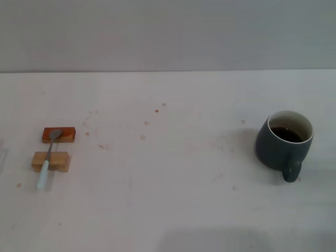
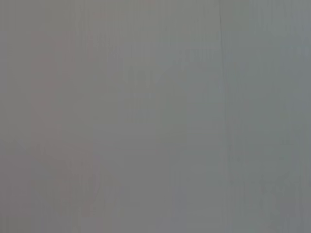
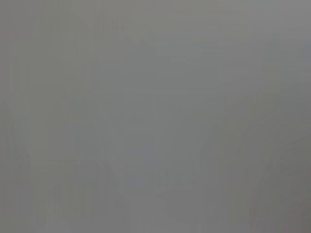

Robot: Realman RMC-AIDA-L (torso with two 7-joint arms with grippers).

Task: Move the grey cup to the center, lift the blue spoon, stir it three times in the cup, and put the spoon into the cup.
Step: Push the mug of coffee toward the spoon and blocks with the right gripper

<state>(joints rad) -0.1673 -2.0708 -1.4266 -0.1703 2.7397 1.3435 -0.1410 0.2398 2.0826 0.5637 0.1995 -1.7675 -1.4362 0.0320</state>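
Head view: no step is begun; the cup (image 1: 283, 142) stands far right, the spoon (image 1: 48, 157) far left on blocks (image 1: 51, 161). No gripper is seen, but the left is open and the right shut, empty; the cup must first be brought to centre.

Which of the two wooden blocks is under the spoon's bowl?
The farther, reddish-brown block; the blue spoon has its metal bowl on it. The nearer, paler block supports the handle.

- The desk (image 1: 168, 210) was pale, marked with small reddish specks.
- The grey cup (image 1: 283, 143) stood upright at its right, handle toward the robot.
- Two wooden blocks (image 1: 59, 135) (image 1: 50, 161) lay at its left, the blue spoon (image 1: 48, 157) resting across them.
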